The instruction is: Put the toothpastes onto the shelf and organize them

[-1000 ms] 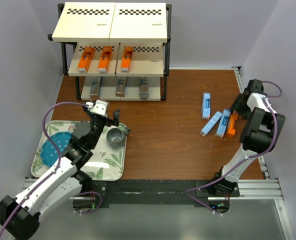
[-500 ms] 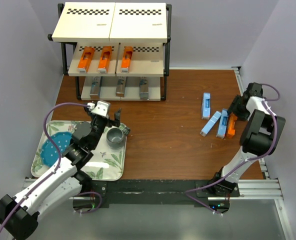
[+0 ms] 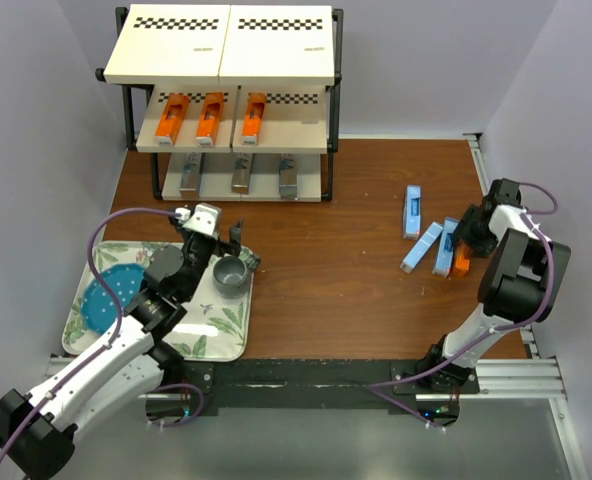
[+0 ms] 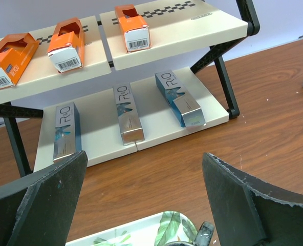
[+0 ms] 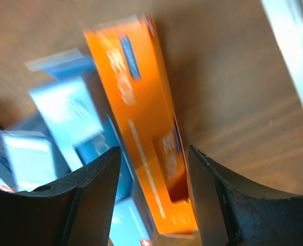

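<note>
The right end effector (image 5: 152,154) has been lowered so that the orange toothpaste (image 5: 141,118) is now straddled between its open jaws, seemingly ready for grasping.

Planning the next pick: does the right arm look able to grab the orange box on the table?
Probably yes. The right gripper is open directly over the orange box, a finger on each side; the blue box close alongside may crowd one finger.

The shelf (image 3: 226,45) stands back-left on the table (image 3: 356,290): three toothpastes (image 3: 209,115) on its middle tier, three more on the bottom. Four loose boxes (image 3: 413,212) lie at right. Front-left, a tray (image 3: 221,335) carries plate (image 3: 111,297) and cup (image 3: 231,272).
</note>
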Controlling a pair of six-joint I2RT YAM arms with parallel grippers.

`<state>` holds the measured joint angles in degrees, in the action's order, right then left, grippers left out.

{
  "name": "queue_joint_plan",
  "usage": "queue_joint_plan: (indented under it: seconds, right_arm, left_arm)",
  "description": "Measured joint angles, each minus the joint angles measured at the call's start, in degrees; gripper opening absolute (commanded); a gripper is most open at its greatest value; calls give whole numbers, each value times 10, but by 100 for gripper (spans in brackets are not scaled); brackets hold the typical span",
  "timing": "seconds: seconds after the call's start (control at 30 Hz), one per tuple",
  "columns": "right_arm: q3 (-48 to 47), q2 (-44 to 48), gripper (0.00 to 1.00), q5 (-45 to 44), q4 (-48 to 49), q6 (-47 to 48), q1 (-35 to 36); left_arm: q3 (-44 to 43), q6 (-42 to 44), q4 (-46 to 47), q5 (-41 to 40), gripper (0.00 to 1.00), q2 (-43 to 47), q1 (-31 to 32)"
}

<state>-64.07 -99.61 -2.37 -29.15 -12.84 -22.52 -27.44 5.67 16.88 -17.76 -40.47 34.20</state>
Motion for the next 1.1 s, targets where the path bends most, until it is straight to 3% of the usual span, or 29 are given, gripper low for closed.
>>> queue_joint_plan:
  seconds: [0.3, 0.57, 0.87, 1.1]
  right_arm:
    - [10, 40, 59, -17, -12, -1, 0]
    - [34, 18, 55, -26, 0, -2, 0]
    - [39, -1, 38, -30, 6, 9, 0]
    - [43, 3, 30, -34, 9, 9, 2]
  left_arm:
    - [0, 0, 2, -1, 99, 1, 2]
    - [0, 0, 2, -1, 99, 4, 4]
    - [0, 0, 2, -1, 99, 3, 4]
    - [0, -1, 2, -1, 99, -2, 4]
